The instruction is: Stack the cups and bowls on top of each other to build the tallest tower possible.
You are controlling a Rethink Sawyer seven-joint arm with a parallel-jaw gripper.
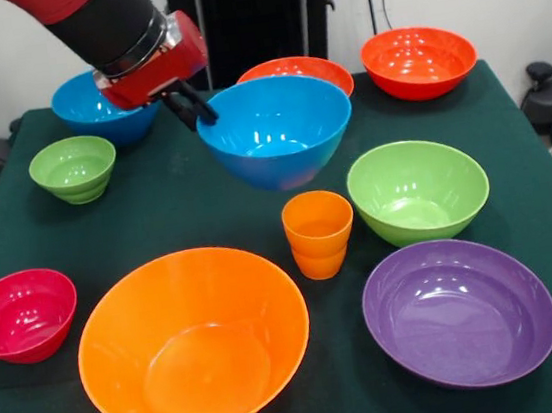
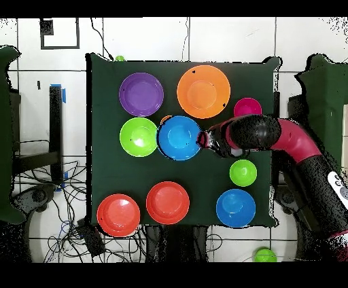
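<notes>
My gripper point(image 1: 196, 111) is shut on the near rim of a blue bowl point(image 1: 275, 131) and holds it tilted, seemingly off the table, near the middle. In the overhead view the gripper point(image 2: 202, 140) is at the right rim of that bowl point(image 2: 180, 138). An orange cup point(image 1: 319, 233) stands upright just in front of the held bowl; from above only its edge point(image 2: 164, 120) shows. A second blue bowl point(image 1: 93, 108) sits behind the arm.
Around it sit a large orange bowl point(image 1: 192, 343), a purple bowl point(image 1: 458, 310), a green bowl point(image 1: 417, 189), a small ribbed green bowl point(image 1: 73, 169), a crimson bowl point(image 1: 20, 314) and two red-orange bowls point(image 1: 417, 61) point(image 1: 299, 68).
</notes>
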